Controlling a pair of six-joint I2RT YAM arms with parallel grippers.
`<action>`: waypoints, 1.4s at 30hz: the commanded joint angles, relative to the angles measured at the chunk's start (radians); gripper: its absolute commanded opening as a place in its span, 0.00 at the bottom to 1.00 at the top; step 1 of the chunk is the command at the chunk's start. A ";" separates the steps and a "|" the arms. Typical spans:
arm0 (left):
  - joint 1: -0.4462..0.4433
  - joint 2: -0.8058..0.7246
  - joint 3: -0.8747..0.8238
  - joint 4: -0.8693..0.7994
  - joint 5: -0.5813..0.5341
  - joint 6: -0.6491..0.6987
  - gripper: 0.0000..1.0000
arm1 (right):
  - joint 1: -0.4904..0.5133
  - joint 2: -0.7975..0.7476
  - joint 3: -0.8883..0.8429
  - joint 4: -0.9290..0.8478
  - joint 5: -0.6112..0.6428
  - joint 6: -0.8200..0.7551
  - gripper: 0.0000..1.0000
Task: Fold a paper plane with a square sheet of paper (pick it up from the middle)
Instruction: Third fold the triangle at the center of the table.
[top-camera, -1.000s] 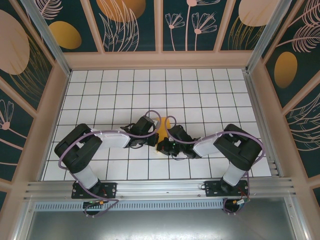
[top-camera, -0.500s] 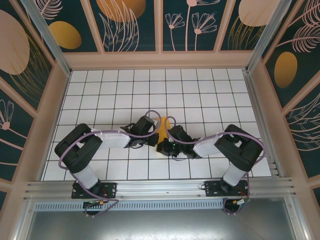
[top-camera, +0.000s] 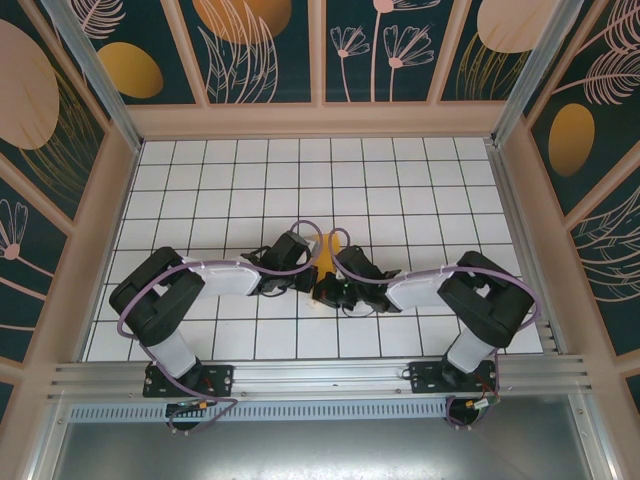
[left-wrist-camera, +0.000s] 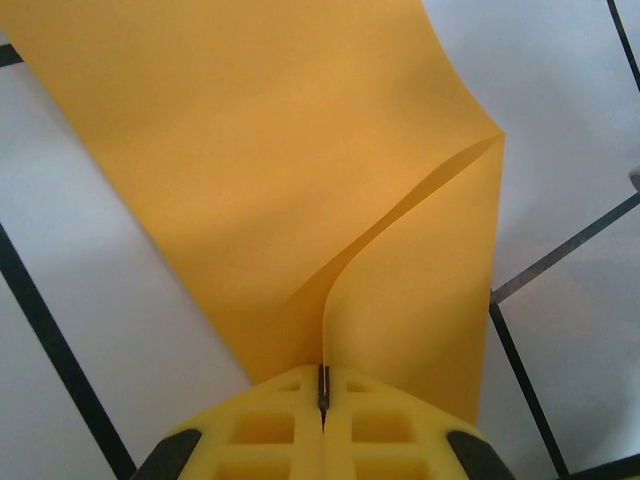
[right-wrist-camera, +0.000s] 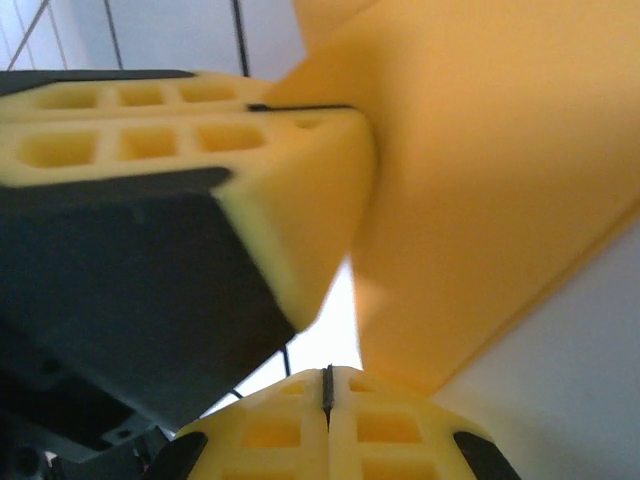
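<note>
Two clamped on square sheet of paper (left-wrist-camera: 250, 150): left gripper (left-wrist-camera: 323, 385), right gripper (right-wrist-camera: 327, 385); long axis near-far.

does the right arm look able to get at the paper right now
Probably yes: the right tool, shut, sits at the paper, though any pinch is unclear. The left tool, shut on it, crowds in but leaves that side free.

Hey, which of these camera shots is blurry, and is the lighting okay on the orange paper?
Left wrist view: the square sheet of paper is sharp, with soft shading under its lifted fold. Right wrist view: the left gripper close to the lens is smeared out of focus, paper soft too. Top external view: even light, no glare.
</note>
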 joint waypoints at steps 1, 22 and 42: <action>-0.001 0.045 -0.014 -0.066 -0.006 0.011 0.05 | 0.013 0.023 0.033 -0.006 -0.017 -0.016 0.00; -0.002 0.045 -0.013 -0.071 -0.008 0.013 0.05 | -0.078 -0.041 0.018 -0.046 -0.006 -0.060 0.00; -0.001 0.051 -0.012 -0.073 -0.008 0.012 0.05 | -0.132 -0.027 0.031 -0.073 -0.010 -0.093 0.00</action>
